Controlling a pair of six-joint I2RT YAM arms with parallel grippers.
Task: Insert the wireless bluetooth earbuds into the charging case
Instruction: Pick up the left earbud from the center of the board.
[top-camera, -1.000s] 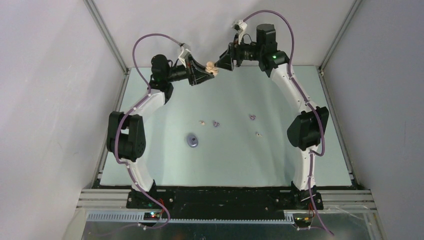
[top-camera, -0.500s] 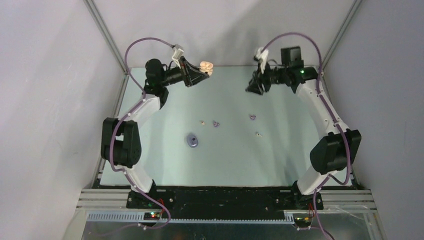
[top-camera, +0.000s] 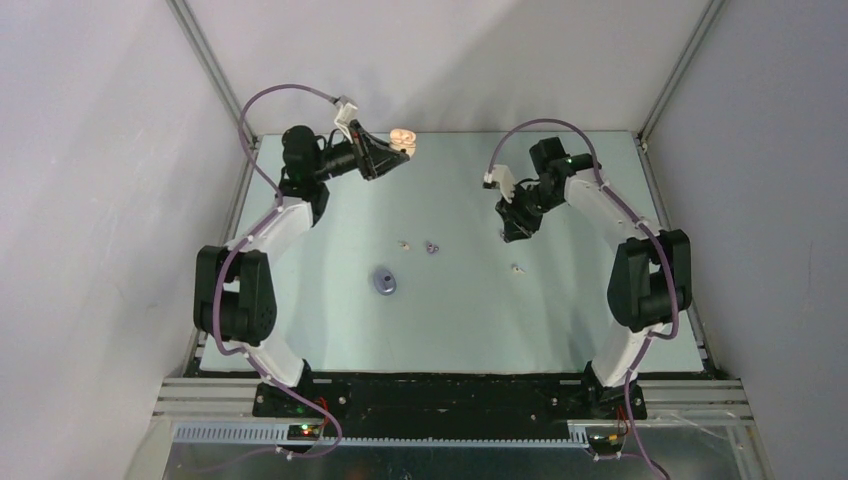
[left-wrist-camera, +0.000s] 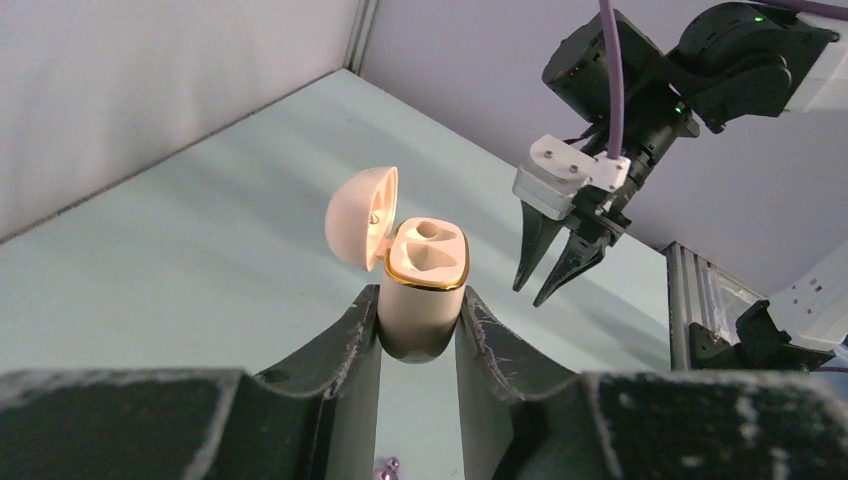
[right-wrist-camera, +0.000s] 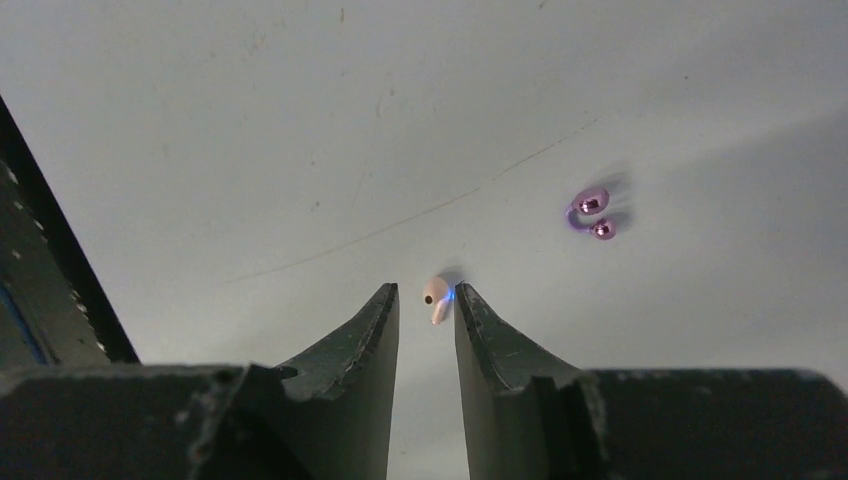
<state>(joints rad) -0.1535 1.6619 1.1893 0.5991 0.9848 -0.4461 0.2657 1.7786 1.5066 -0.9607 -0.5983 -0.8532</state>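
Case (left-wrist-camera: 428, 262) clamped in left claw (left-wrist-camera: 418, 297) near far edge (top-camera: 450, 133); right claw (right-wrist-camera: 425, 290) parted, seemingly over earbud (right-wrist-camera: 436, 298).

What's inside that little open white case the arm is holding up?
Two empty-looking wells show in the cream case; the left gripper covers its lower body.

No text, label, brand name, number or sign can be read in any of the three views.
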